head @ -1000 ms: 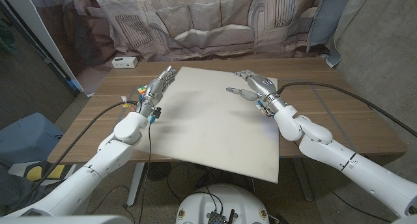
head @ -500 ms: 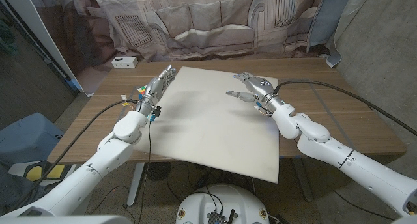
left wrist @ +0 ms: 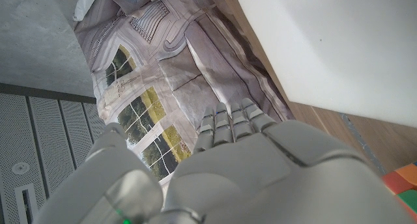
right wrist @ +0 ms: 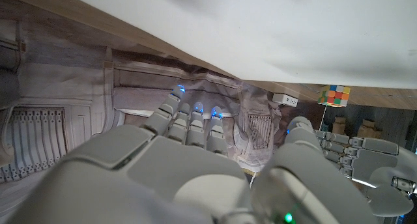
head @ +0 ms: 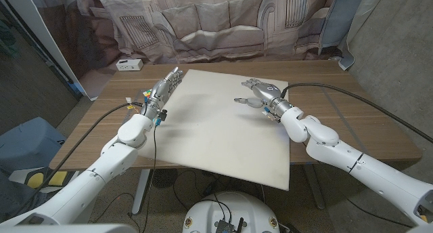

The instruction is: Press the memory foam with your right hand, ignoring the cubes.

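Left hand (head: 161, 92) stands at the left edge of the large flat off-white memory foam sheet (head: 216, 128), fingers straight and together, reaching toward the far side of the table; holds nothing. Just left of that hand, a multicoloured puzzle cube (head: 144, 96) sits on the wood, partly hidden by the arm; it also shows in the right wrist view as a small coloured cube (right wrist: 333, 94) and as an orange-green corner in the left wrist view (left wrist: 404, 182). It should be ignored.

Foam sheet covers the middle of the brown wooden table (head: 352, 118), its long axis running near to far, the near edge overhanging the table front. Surface looks smooth, no dent visible.

Right hand (head: 260, 92) is over the foam's far right area, palm down, fingers loosely spread, thumb out to the side; nothing held. It doesn't touch the foam. Foam lies directly below these fingers, so likely the next move is a straight push down; the right hand is the better placed one.

Further back: small white box (head: 128, 64) at the table's far left, printed cloth backdrop (head: 216, 23) behind, grey wall on the right.
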{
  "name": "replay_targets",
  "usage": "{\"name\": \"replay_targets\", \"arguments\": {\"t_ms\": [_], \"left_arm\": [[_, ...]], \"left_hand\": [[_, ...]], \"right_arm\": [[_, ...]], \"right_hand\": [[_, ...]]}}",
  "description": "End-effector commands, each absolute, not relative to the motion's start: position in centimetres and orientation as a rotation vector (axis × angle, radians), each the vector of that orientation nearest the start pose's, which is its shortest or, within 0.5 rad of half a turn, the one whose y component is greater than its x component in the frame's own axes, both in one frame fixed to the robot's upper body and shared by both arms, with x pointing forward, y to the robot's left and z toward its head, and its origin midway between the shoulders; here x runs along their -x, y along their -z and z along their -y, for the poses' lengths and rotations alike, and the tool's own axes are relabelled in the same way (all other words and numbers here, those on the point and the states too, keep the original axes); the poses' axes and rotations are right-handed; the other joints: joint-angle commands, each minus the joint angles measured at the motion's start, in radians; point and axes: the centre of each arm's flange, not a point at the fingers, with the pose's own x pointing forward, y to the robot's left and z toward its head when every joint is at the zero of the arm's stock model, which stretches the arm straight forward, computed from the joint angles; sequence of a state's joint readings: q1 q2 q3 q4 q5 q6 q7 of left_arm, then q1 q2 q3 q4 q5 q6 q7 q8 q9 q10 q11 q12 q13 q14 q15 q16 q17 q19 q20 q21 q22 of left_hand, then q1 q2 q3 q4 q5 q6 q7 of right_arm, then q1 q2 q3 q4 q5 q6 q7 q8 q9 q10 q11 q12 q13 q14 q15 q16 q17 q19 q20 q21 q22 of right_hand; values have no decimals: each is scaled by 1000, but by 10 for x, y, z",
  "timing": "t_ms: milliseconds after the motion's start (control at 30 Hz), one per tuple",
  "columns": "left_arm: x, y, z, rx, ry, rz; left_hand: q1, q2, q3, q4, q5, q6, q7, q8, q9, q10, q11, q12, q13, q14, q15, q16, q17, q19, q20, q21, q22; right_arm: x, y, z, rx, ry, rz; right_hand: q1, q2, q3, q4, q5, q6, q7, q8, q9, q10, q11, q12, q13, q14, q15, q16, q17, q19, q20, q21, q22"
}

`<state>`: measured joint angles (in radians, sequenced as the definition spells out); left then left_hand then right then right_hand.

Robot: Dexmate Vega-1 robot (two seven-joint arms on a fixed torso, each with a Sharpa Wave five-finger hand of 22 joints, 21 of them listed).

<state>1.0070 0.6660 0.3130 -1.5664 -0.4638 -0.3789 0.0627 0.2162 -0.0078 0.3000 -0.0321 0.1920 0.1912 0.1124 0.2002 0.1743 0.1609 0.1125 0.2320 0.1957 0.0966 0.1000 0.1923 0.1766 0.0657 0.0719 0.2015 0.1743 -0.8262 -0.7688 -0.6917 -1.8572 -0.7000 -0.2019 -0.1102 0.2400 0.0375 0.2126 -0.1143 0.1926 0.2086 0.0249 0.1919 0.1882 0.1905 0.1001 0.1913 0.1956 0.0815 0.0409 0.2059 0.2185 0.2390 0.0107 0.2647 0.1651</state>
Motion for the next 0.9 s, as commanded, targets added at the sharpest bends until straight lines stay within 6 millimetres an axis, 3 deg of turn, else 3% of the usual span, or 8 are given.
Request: {"name": "replay_targets", "arguments": {"t_ms": [33, 900], "left_arm": [[-582, 7, -298, -217, 190, 768], [-581, 8, -295, -237, 190, 755]], "left_hand": [[3, 11, 0, -5, 0, 11, 1, -4, 4, 4, 0, -3, 0, 4, 4, -1, 4, -3, -2, -3, 3], [3, 13, -1, -9, -2, 13, 0, -6, 4, 5, -3, -5, 0, 6, 2, -2, 4, -6, 0, -5, 4]], "right_arm": [[-583, 21, 158, 1506, -26, 726], [-596, 32, 157, 1561, -47, 615]], "right_hand": [[8, 12, 1, -4, 4, -9, 0, -1, 6, -11, 0, -3, 1, -5, 2, -2, -1, -7, -2, -9, 5], [11, 18, 2, -7, 1, -27, -4, -4, 6, -28, -1, -3, 1, -20, 3, -4, -2, -17, 1, -25, 6]]}}
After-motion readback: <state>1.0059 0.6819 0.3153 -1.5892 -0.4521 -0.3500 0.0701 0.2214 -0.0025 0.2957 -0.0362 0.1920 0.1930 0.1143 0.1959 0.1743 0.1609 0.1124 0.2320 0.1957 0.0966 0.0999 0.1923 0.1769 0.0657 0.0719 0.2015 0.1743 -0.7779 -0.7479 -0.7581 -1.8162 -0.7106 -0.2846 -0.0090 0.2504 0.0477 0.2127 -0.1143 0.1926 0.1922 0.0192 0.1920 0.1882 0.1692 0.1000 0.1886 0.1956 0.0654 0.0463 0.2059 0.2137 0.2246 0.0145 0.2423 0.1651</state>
